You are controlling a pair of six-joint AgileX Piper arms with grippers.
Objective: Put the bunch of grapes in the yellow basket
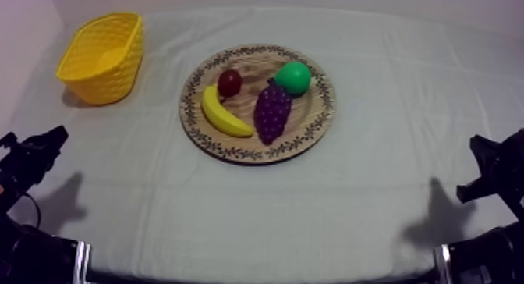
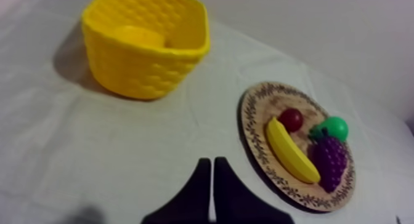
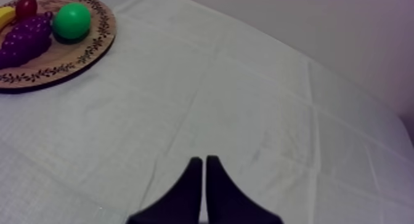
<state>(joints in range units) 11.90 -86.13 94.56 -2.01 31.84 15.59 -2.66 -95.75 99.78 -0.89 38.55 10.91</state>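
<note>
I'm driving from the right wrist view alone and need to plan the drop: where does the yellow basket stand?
Observer: The yellow basket stands at the table's far left, apart from the wooden board.
Operator: Which arm is nearer to it?
Observer: The left one. The left gripper is shut on nothing, raised at that side.
Operator: How does the whole banana lie?
Observer: The banana lies on the board left of the bunch of grapes, its lower end close to them.
</note>
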